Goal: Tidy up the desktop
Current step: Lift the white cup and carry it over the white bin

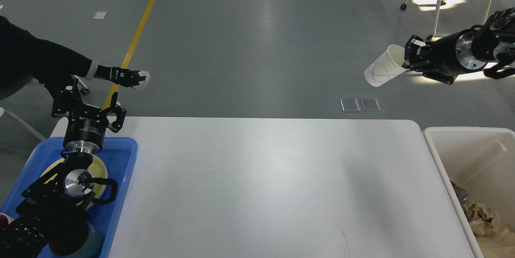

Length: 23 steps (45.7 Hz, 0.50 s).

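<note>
Holding a white paper cup (381, 72) by its rim, the right gripper (411, 57) hangs high at the far right, well above the desktop (261, 181) and beyond its far edge. One finger appears to sit inside the mouth and the other outside, so the jaws are clamped on the cup wall; the cup is tipped on its side, base pointing left and down. It looks light, thin and easy to crush, so a pinch at the stiffer rolled rim is the sensible hold, and only a gentle squeeze is needed. A faint brown line curves across the outside, which may be a stain. The cream bin (478, 145) stands just beside the desktop's right edge, with crumpled brown paper (481, 219) in its near part; the cup likely belongs there, which would call for bringing it down and nearer before release. The left gripper (86, 103) hovers at the far left corner, over the far end of the blue tray (124, 157), its fingers spread and holding nothing. The tray carries a yellow dish (98, 167) and a dark teal cup (90, 244) at its near end, both partly hidden by the left arm. The white surface itself shows nothing on it.
</note>
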Each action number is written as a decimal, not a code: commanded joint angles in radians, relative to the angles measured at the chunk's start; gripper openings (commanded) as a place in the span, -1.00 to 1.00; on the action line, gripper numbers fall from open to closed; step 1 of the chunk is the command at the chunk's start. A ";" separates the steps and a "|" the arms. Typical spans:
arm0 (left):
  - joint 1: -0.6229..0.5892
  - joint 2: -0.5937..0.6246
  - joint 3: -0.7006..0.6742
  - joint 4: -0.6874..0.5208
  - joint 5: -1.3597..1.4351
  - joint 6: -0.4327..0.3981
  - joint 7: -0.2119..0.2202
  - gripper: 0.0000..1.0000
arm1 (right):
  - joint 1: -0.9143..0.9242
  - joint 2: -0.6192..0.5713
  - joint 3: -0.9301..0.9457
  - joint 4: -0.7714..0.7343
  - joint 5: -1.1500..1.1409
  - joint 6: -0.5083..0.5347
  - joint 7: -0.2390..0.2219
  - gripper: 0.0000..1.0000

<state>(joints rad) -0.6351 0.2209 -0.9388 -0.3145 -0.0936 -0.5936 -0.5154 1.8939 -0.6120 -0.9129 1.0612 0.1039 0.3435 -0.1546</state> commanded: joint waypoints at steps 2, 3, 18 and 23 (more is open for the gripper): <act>0.000 0.000 0.000 0.000 0.000 0.000 0.000 0.94 | 0.063 -0.031 -0.006 -0.004 0.000 0.043 0.000 -1.00; 0.000 0.000 0.000 0.000 0.000 0.000 0.000 0.94 | 0.056 -0.032 -0.006 -0.010 0.000 0.042 0.000 -1.00; 0.000 0.000 0.000 0.000 0.000 0.000 0.000 0.94 | -0.338 -0.074 0.009 -0.335 0.000 -0.113 -0.002 -1.00; 0.000 0.000 0.000 0.000 0.000 0.000 0.000 0.94 | -0.481 -0.075 0.043 -0.449 0.003 -0.124 -0.002 -1.00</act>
<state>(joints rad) -0.6351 0.2209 -0.9388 -0.3145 -0.0935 -0.5936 -0.5154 1.5558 -0.6839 -0.9027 0.7273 0.1047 0.2352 -0.1568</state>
